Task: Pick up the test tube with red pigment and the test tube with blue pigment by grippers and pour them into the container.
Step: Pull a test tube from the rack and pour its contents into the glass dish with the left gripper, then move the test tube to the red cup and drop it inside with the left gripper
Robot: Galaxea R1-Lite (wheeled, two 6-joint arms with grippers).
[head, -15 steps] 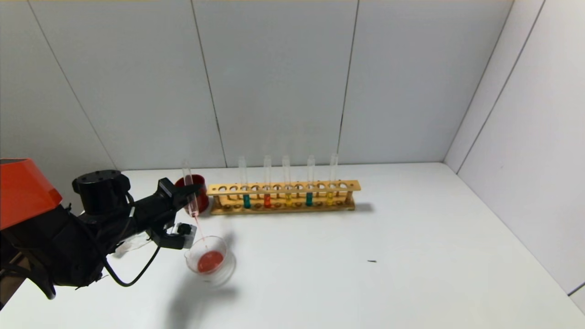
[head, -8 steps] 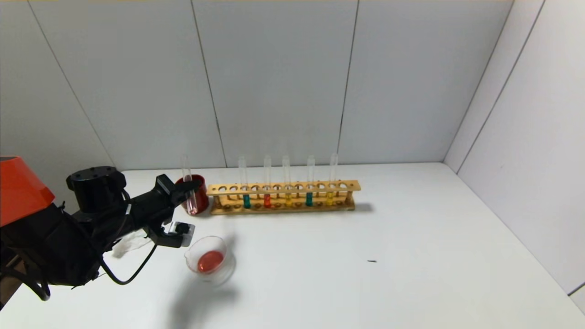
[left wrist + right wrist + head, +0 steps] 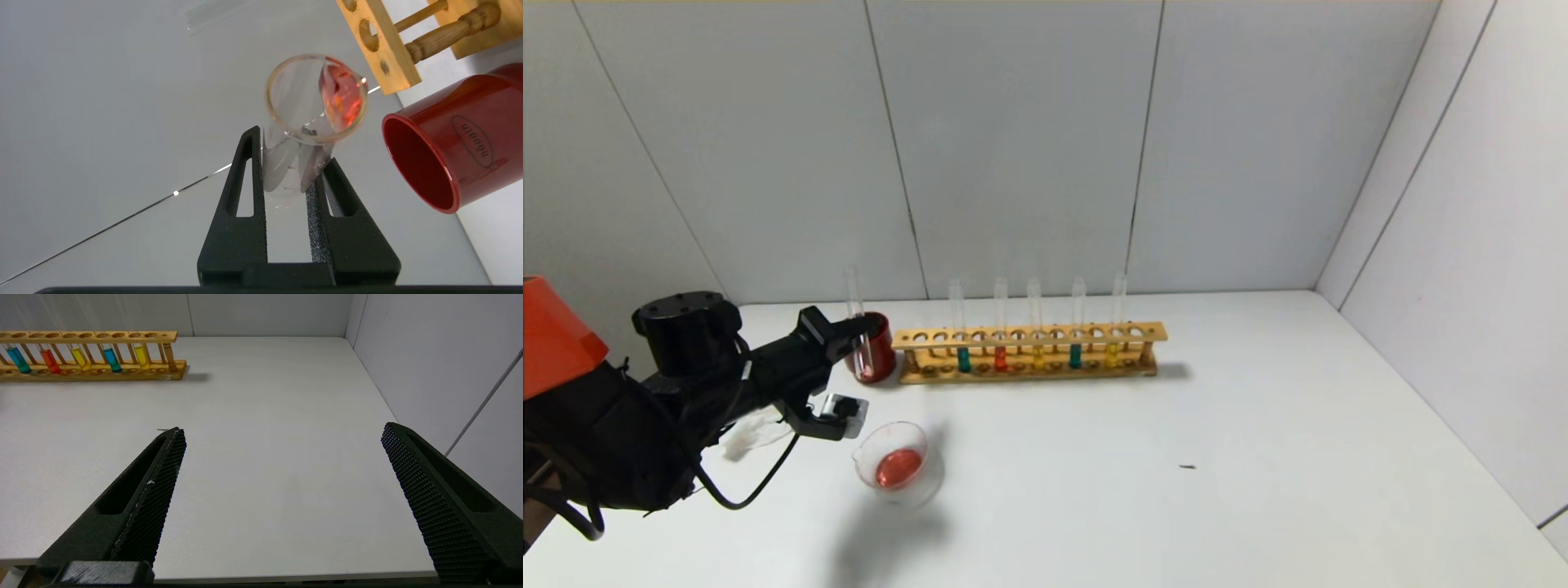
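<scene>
My left gripper (image 3: 856, 330) is shut on the test tube with red pigment (image 3: 854, 292), holding it tipped well over just in front of a dark red cup (image 3: 879, 353). In the left wrist view the tube's open mouth (image 3: 315, 98) shows a thin red film inside, and the fingers (image 3: 253, 163) press both sides of the glass. The container (image 3: 898, 465), a low clear dish holding red liquid, sits on the table nearer me than that gripper. Two tubes with blue pigment (image 3: 964, 359) (image 3: 1076, 355) stand in the rack. My right gripper (image 3: 284, 430) is open over bare table.
A wooden rack (image 3: 1029, 336) runs along the back of the white table (image 3: 1176, 506), also holding a red tube (image 3: 1001, 358) and two yellow tubes (image 3: 1037, 356). Grey walls close the back and right side. A small dark speck (image 3: 1188, 467) lies mid-table.
The left gripper has raised the tube a little, still tipped over. The red stream has stopped.
</scene>
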